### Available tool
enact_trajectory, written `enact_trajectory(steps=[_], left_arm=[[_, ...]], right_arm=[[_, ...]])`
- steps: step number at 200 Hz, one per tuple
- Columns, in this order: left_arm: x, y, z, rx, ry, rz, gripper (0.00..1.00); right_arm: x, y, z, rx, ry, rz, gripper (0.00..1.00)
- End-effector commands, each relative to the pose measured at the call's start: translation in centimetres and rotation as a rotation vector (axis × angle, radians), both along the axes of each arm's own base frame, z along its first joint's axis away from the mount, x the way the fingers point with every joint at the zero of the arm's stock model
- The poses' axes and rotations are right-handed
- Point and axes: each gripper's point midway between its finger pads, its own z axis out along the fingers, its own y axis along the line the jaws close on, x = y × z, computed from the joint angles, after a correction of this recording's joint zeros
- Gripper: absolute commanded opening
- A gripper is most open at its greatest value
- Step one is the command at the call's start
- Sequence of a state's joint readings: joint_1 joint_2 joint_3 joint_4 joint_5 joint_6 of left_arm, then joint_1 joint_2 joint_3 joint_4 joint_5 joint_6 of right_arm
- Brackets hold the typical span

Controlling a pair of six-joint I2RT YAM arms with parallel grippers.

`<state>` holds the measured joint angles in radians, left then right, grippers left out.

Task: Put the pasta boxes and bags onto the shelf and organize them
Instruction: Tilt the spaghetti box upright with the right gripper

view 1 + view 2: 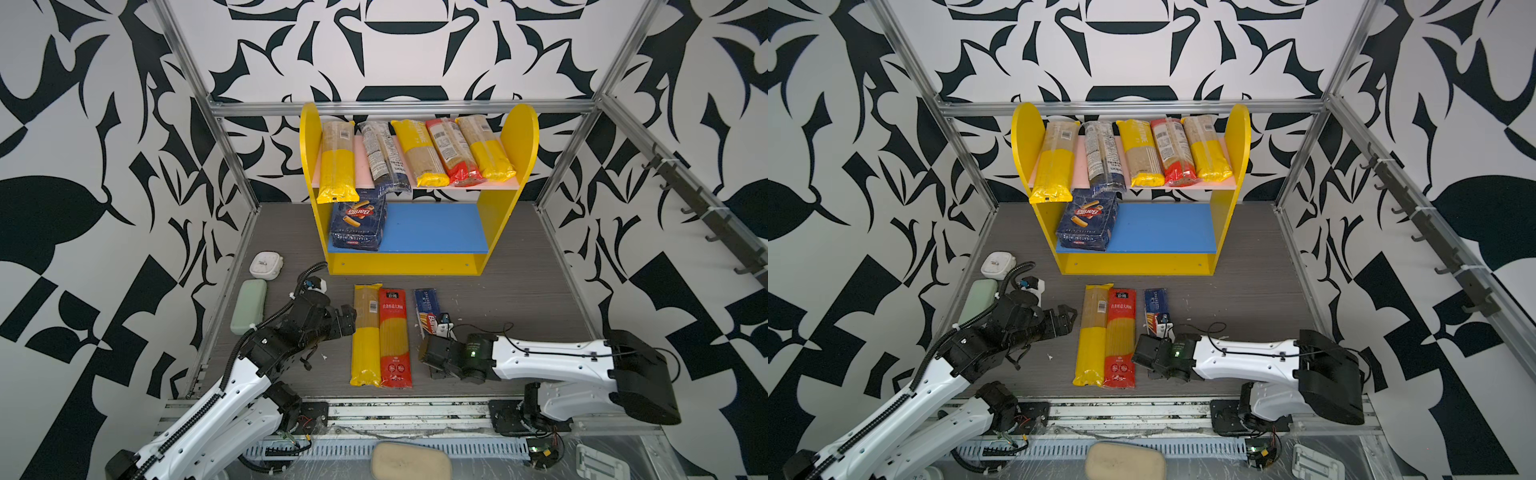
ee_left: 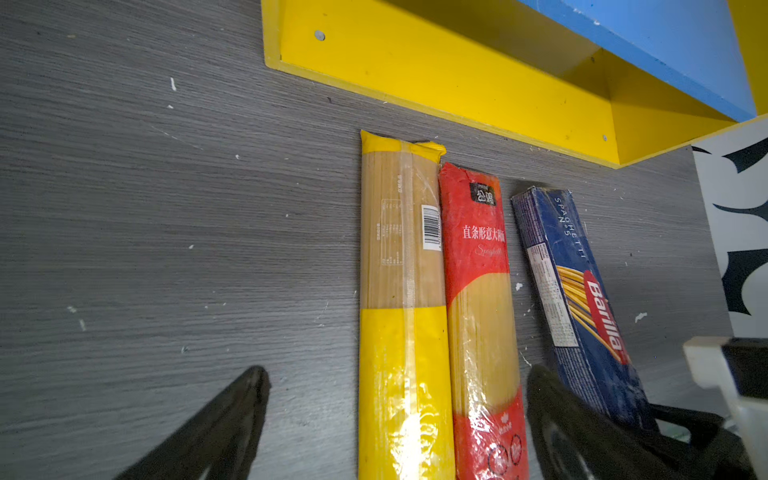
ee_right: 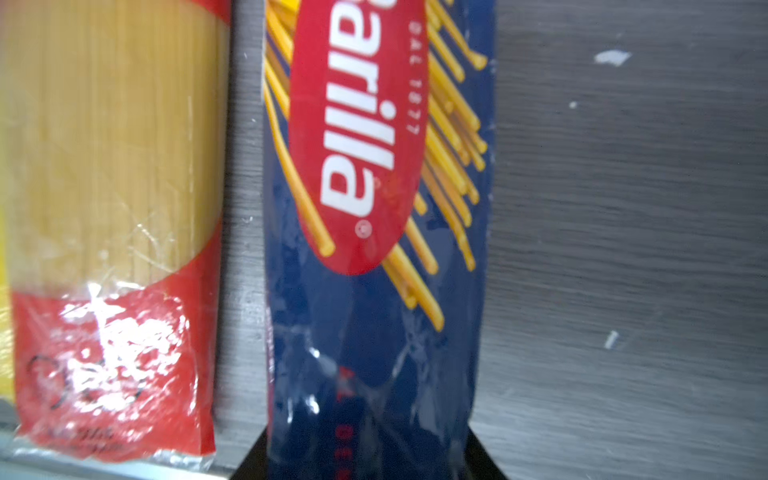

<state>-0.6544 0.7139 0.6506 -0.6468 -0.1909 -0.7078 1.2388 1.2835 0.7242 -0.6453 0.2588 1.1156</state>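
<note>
The shelf [image 1: 415,262] [image 1: 1133,264] stands at the back, with several spaghetti bags [image 1: 415,153] on its pink upper board. A Barilla rigatoni block [image 1: 357,224] [image 1: 1088,224] sits at the left of the blue lower board. On the table lie a yellow bag [image 1: 366,332] [image 2: 403,291], a red bag [image 1: 394,336] [image 2: 478,291] [image 3: 112,166] and a blue Barilla spaghetti pack [image 1: 427,307] [image 3: 374,166]. My right gripper [image 1: 431,353] [image 3: 370,453] is shut on the pack's near end. My left gripper [image 1: 349,320] [image 2: 397,374] is open beside the yellow bag.
A pale green case [image 1: 249,305] and a white square object [image 1: 266,264] lie at the left table edge. A beige oval pad [image 1: 411,459] rests on the front rail. Aluminium frame posts bound the table, and a rail of hooks [image 1: 706,216] runs along the right wall.
</note>
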Motion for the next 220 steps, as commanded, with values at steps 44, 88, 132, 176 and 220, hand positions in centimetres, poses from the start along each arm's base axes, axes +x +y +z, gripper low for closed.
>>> enact_trajectory(steps=[44, 88, 132, 176, 220], left_arm=[[-0.1, 1.1, 1.6, 0.004, -0.031, 0.041, 0.99], [-0.1, 1.4, 1.9, 0.013, -0.036, 0.051, 0.99], [-0.1, 1.7, 2.3, 0.024, -0.039, 0.061, 0.99], [0.2, 1.7, 3.2, 0.024, -0.048, 0.071, 0.99], [0.6, 1.5, 4.0, 0.023, -0.055, 0.073, 0.99]], right_arm=[[2.4, -0.2, 5.1, 0.072, -0.182, -0.011, 0.15], [2.5, 0.5, 6.8, 0.155, -0.213, 0.0, 0.01], [2.7, 0.2, 9.7, 0.216, -0.264, 0.015, 0.0], [3.1, -0.1, 13.4, 0.253, -0.329, 0.036, 0.0], [4.2, 0.1, 17.4, 0.241, -0.423, 0.072, 0.0]])
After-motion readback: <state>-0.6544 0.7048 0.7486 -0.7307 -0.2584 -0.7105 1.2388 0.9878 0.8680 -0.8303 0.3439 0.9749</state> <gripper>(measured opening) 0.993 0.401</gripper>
